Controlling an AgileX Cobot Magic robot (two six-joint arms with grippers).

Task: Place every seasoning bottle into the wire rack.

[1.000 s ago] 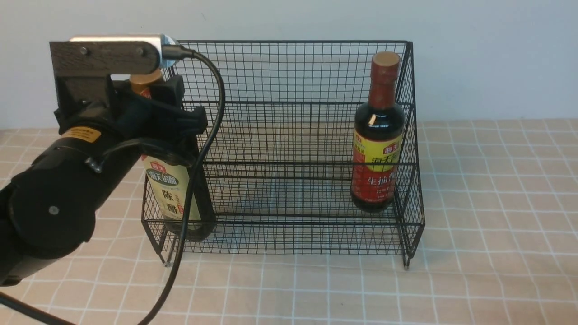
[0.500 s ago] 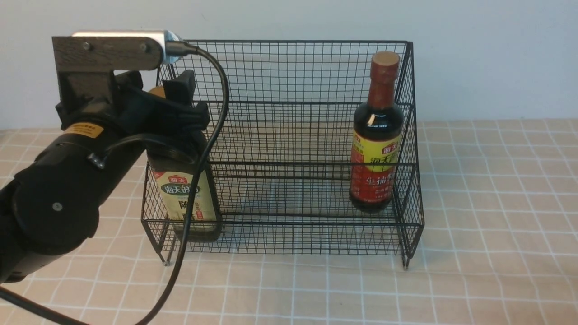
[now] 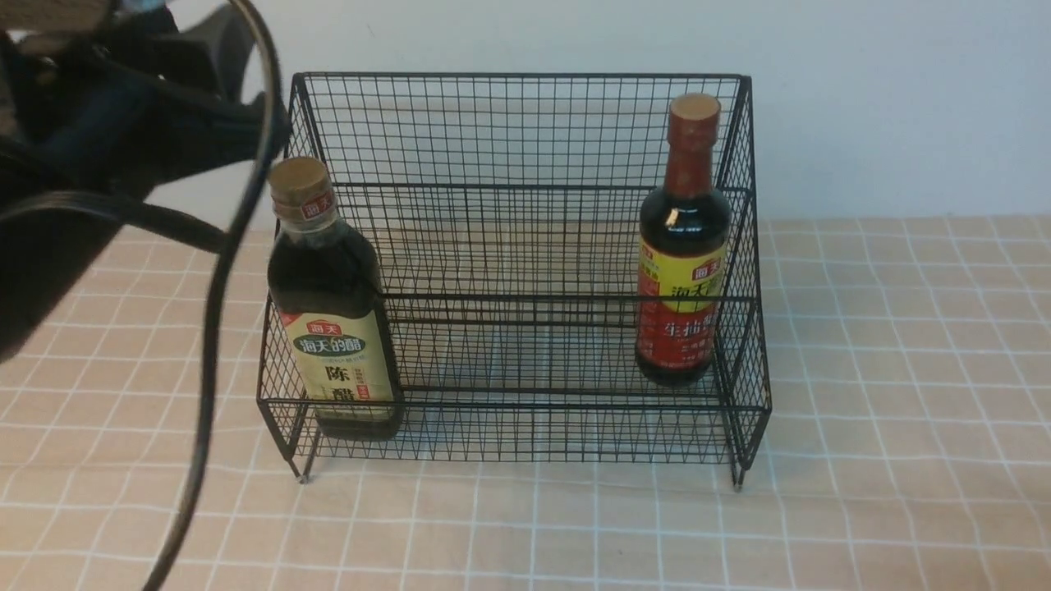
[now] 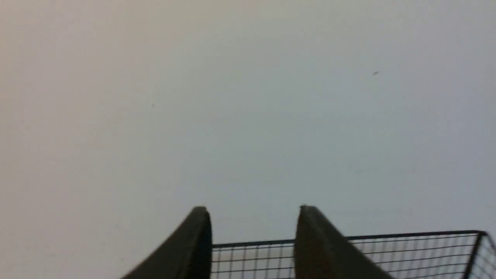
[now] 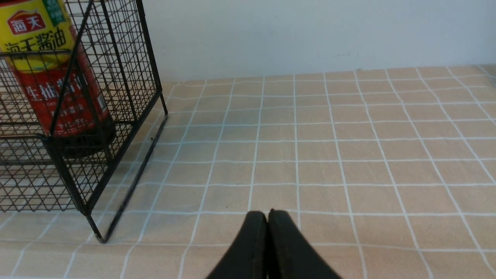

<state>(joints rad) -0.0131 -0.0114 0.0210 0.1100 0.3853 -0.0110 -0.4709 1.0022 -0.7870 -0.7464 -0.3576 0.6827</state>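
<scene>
The left arm [image 3: 49,246] is a bulky, matte black housing with a thick black cable [image 3: 215,312] looping across it. The left gripper [image 4: 252,236] ends in dark, tapered fingers, and the right gripper [image 5: 267,232] in smooth black rounded ones.

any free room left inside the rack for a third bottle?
Yes: the lower tier of the black wire-mesh rack is bare between the squarish gold-capped bottle at its left end and the round red-necked bottle at its right. The upper tier looks empty. Both ends are crowded.
</scene>
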